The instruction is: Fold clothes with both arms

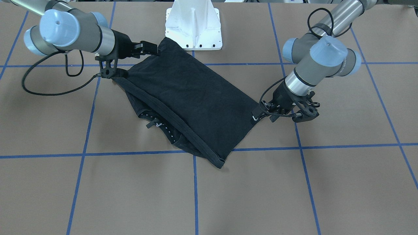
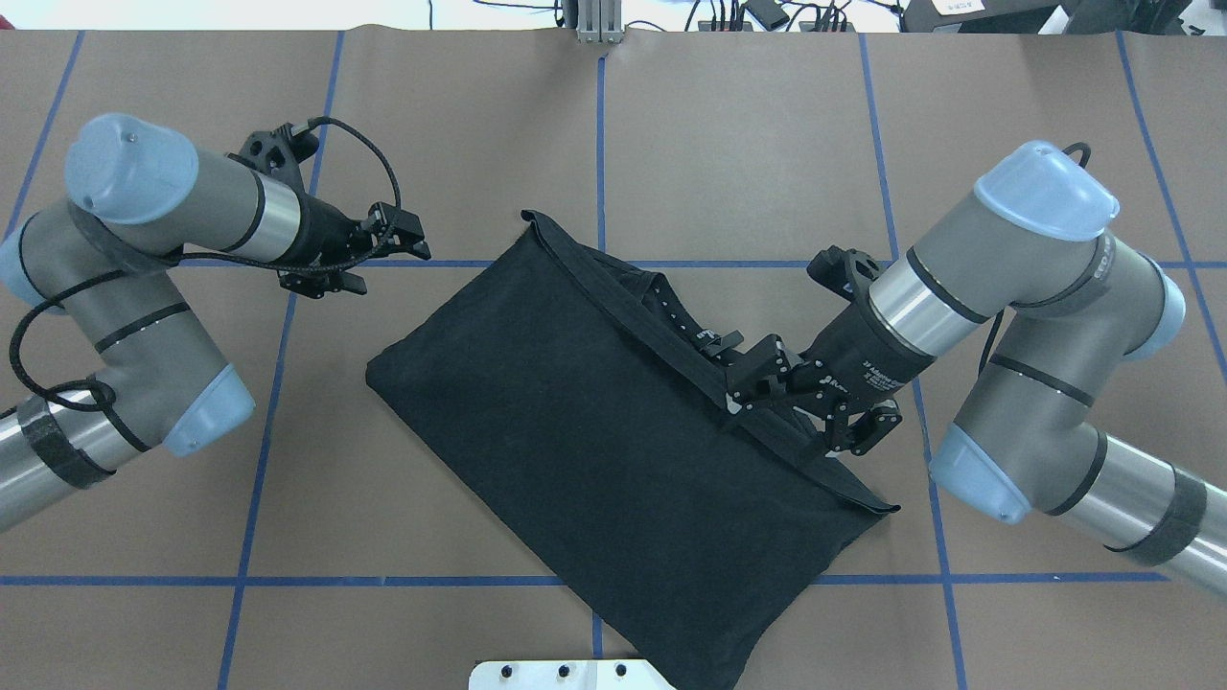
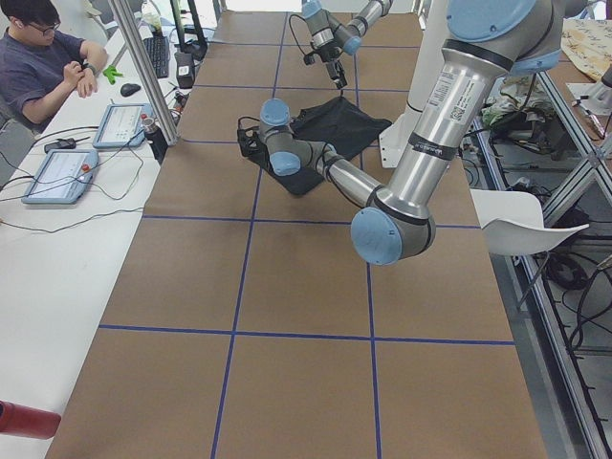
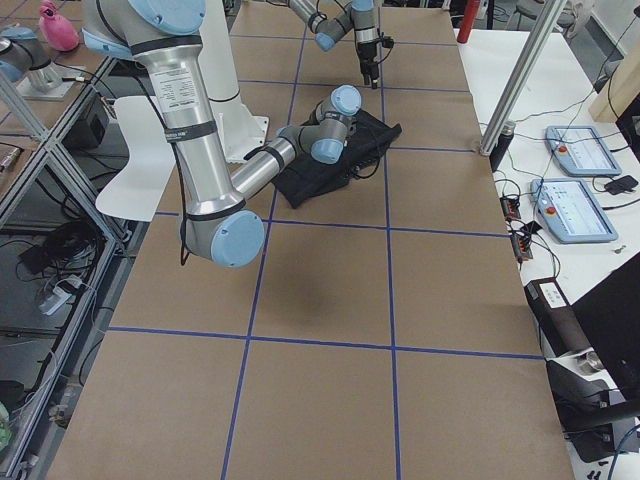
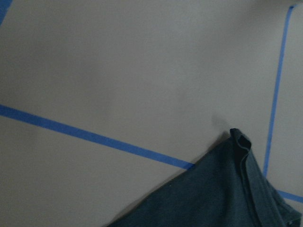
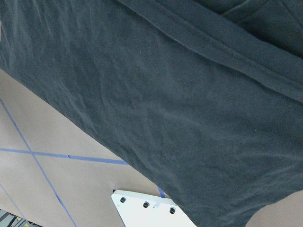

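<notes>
left tool [image 2: 419, 238]: pointing inward, jaws apart | right tool [image 2: 736, 383]: hovering, angled down, jaws apart

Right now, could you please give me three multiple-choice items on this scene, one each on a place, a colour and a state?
1. Where is the left gripper?
A) over the middle of the shirt
B) beside the shirt, over bare table
C) on the base plate

2. What colour are the tape lines?
A) blue
B) red
C) yellow

3. How is the shirt?
A) spread flat, sleeves out
B) hanging clear of the table
C) folded, lying on the table

Answers:
1 B: the overhead view shows it off the shirt's edge.
2 A: every line on the table is blue.
3 C: it lies as a compact black slab with doubled edges.
</notes>
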Motion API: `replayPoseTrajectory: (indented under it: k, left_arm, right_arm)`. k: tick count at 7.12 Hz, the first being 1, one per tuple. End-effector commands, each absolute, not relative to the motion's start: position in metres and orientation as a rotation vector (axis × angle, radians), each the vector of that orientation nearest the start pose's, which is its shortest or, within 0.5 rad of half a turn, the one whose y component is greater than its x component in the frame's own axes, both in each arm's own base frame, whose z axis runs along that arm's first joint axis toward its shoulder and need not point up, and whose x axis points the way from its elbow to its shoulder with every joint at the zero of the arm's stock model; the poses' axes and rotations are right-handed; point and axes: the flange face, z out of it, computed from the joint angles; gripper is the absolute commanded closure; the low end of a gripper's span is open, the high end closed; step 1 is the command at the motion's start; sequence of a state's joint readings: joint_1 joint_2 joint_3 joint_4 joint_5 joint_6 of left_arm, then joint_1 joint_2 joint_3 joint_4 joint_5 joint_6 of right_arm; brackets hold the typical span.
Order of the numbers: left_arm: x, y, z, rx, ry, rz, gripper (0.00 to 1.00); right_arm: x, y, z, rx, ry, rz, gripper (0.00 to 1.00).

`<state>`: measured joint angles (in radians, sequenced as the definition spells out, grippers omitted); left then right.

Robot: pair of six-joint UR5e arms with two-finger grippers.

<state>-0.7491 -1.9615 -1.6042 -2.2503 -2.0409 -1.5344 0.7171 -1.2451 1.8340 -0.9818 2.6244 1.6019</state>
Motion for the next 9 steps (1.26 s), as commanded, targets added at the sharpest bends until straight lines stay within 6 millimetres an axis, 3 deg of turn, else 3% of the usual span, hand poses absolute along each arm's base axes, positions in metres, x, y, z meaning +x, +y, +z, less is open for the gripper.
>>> replayPoseTrajectory:
  k: [1,2,4,7,9]
  left_arm:
    - [0.425,-0.481,0.375,0.002,1.120,-0.364,0.00]
    - [0.423,-0.477,0.388,-0.006,1.098,-0.372,0.00]
    - [0.436,-0.453,0.391,-0.030,1.093,-0.337,0.00]
    - [0.450,-0.441,0.390,-0.050,1.088,-0.314,0.00]
    - [0.451,-0.441,0.389,-0.050,1.088,-0.313,0.11]
  right_arm:
    - [-0.368,-0.407,0.272,-0.468,-1.296,0.039,0.00]
    - [-0.368,-0.408,0.271,-0.466,-1.297,0.039,0.00]
    - [-0.369,-0.408,0.270,-0.466,-1.298,0.037,0.00]
    - [-0.368,-0.408,0.269,-0.465,-1.300,0.036,0.00]
    - [-0.369,-0.408,0.271,-0.467,-1.297,0.038,0.00]
